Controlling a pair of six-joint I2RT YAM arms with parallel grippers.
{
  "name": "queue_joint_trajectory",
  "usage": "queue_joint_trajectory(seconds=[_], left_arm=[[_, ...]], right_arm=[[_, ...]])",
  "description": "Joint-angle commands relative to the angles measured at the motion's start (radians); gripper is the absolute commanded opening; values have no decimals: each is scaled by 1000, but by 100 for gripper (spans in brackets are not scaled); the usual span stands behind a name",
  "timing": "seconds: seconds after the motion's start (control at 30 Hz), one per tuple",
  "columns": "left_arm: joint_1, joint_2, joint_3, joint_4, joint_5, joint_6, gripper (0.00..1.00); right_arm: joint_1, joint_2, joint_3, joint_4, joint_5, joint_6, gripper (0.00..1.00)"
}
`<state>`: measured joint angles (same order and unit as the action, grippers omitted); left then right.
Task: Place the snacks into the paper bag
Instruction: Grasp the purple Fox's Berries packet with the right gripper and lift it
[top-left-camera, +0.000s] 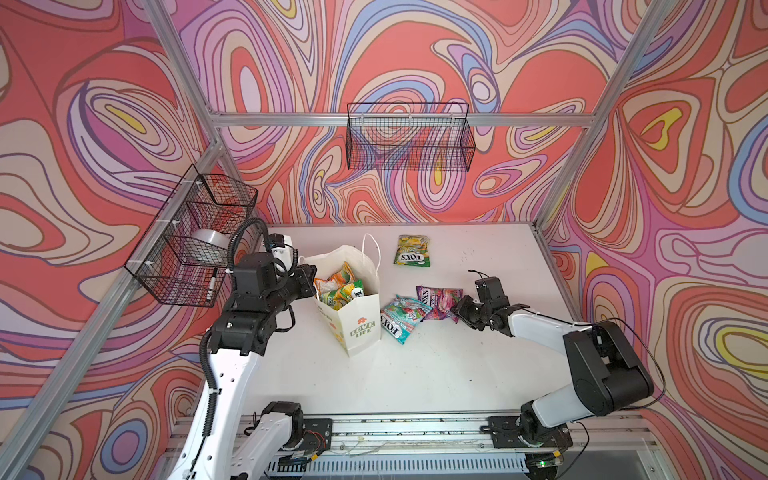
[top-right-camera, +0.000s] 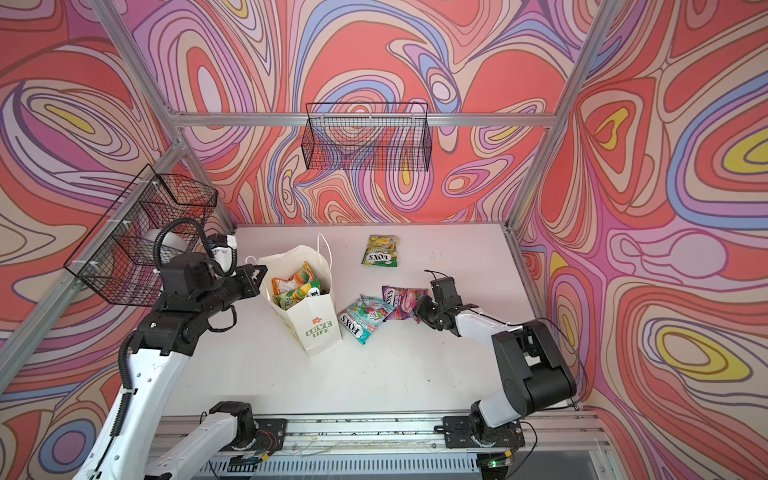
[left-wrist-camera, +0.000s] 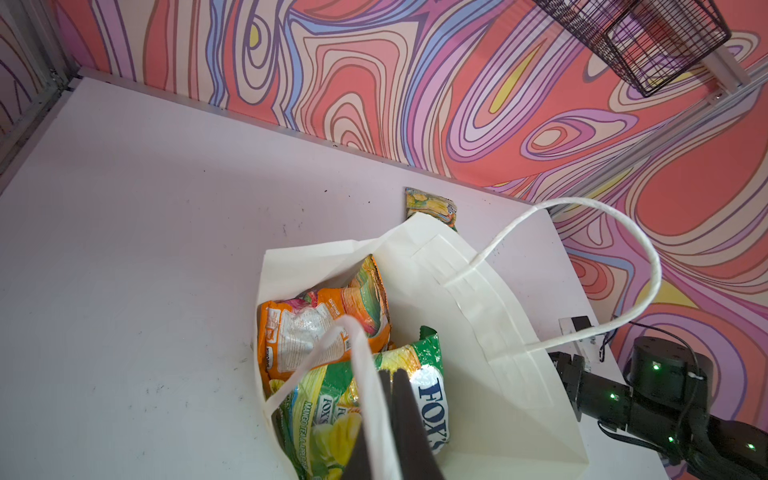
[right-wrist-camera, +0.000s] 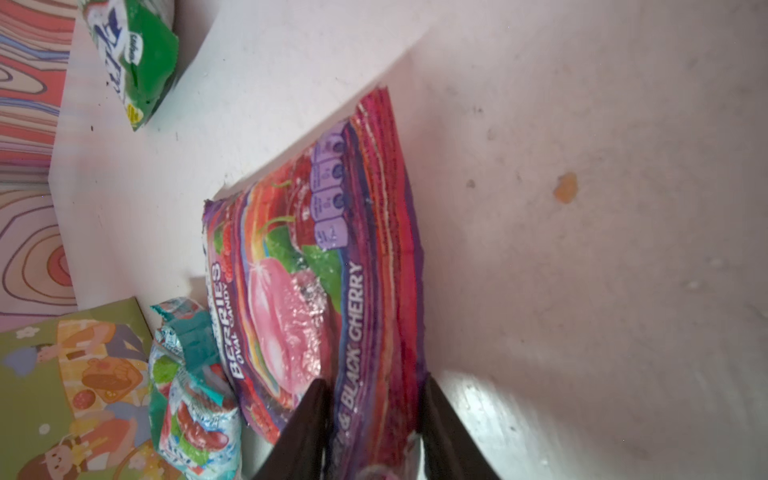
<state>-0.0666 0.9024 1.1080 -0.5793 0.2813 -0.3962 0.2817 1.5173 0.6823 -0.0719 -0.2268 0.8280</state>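
Note:
The white paper bag (top-left-camera: 361, 328) (top-right-camera: 320, 328) stands upright left of centre, with orange and green snacks (top-left-camera: 338, 286) (left-wrist-camera: 316, 328) inside. My left gripper (top-left-camera: 309, 276) (left-wrist-camera: 392, 376) is shut at one of the bag's cord handles. A purple berries packet (top-left-camera: 438, 303) (right-wrist-camera: 316, 257) lies right of the bag, partly under a teal packet (top-left-camera: 401, 318) (right-wrist-camera: 191, 395). My right gripper (top-left-camera: 455, 309) (right-wrist-camera: 374, 386) is closing on the purple packet's right edge, one finger on each side. A yellow-green packet (top-left-camera: 412, 250) (top-right-camera: 381, 250) lies alone near the back.
A black wire basket (top-left-camera: 409, 137) hangs on the back wall. Another wire basket (top-left-camera: 195, 237) on the left wall holds a tape roll and a marker, close behind my left arm. The arm rail (top-left-camera: 395, 428) runs along the table's front edge.

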Motion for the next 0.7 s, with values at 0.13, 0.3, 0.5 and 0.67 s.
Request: queue_joint_trajectory(seconds=[0.13, 0.3, 0.5, 0.67], left_arm=[[-4, -29, 16, -40, -79, 3, 3], [-4, -15, 20, -43, -52, -7, 3], [-4, -16, 28, -49, -32, -11, 2], [-5, -24, 23, -48, -29, -12, 2]], right_arm=[[1, -38, 5, 22, -58, 21, 12], [20, -85, -15, 42, -54, 60, 0], [24, -198, 23, -66, -32, 43, 0], [27, -283, 55, -131, -32, 35, 0]])
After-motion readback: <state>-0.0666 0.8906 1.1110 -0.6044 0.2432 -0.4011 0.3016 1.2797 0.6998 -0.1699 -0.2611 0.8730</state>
